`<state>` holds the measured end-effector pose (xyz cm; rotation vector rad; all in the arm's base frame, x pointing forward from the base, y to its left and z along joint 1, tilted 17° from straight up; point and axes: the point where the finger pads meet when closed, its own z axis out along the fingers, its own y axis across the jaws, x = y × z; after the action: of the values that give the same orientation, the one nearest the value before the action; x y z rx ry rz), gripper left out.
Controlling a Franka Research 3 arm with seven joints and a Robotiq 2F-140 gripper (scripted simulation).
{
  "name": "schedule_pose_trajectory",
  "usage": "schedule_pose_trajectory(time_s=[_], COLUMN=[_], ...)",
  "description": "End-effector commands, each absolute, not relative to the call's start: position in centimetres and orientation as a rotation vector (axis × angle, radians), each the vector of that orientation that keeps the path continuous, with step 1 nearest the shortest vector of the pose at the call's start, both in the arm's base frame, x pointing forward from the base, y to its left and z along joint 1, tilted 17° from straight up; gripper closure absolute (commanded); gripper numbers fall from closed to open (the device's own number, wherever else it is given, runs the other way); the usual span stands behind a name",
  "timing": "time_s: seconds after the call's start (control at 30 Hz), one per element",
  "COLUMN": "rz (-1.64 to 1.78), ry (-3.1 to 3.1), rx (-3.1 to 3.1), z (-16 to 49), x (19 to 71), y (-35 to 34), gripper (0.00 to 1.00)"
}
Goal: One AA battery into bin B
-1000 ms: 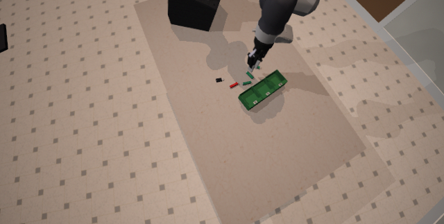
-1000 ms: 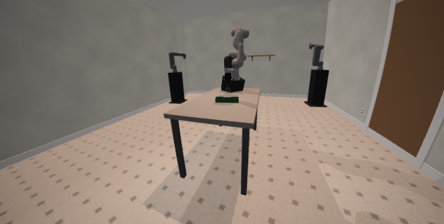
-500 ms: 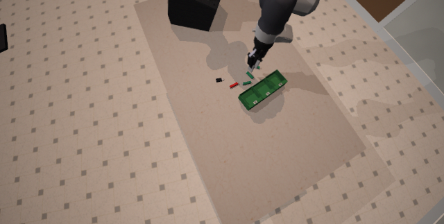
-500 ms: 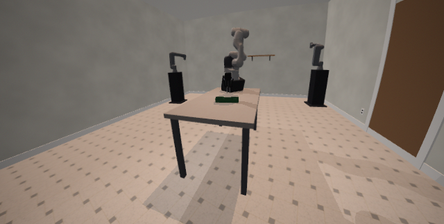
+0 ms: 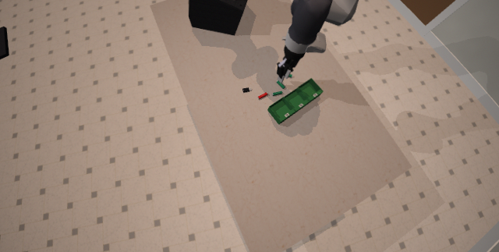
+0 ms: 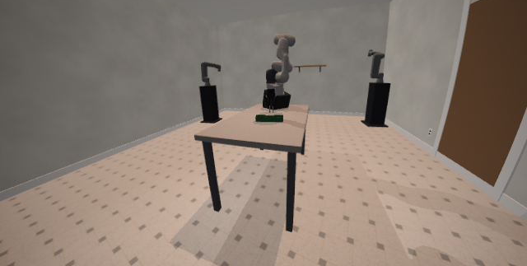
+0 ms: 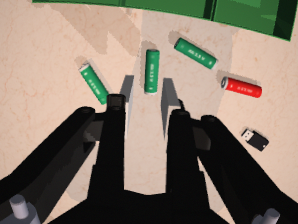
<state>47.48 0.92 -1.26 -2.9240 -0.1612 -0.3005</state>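
Observation:
My gripper [image 5: 284,79] [image 6: 271,111] [image 7: 147,90] is partly open, its fingers apart with nothing held. In the wrist view, a green battery [image 7: 152,71] [image 5: 281,84] lies lengthwise in line with the gap, mostly beyond the fingertips. A second green battery [image 7: 195,53] [image 5: 277,94] lies slanted to the right. A third green battery [image 7: 93,84] [image 5: 290,76] lies left of the left finger. A red battery [image 7: 242,87] [image 5: 263,96] lies further right. The green three-compartment bin block [image 5: 294,110] [image 6: 269,119] [image 7: 250,17] stands beyond them. Its labels are too small to read.
A black USB stick [image 7: 256,139] [image 5: 245,90] lies on the near side of the red battery, away from the bins. The bin walls rise close to the batteries. The black robot base [image 5: 216,10] stands at the table's far end in the exterior view.

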Motion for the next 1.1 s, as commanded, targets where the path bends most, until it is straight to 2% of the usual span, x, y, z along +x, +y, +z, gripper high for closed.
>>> schedule_pose_trajectory(time_s=[0.0, 0.3, 1.07], rz=[-0.329, -0.329, -0.329], ry=[-0.196, -0.196, -0.196], rx=[-2.929, -2.929, -2.929], z=[-2.4, -4.9, -6.0], x=[48.2, 49.0, 49.2], y=[0.8, 1.1, 1.4], gripper=[0.83, 0.83, 0.83])
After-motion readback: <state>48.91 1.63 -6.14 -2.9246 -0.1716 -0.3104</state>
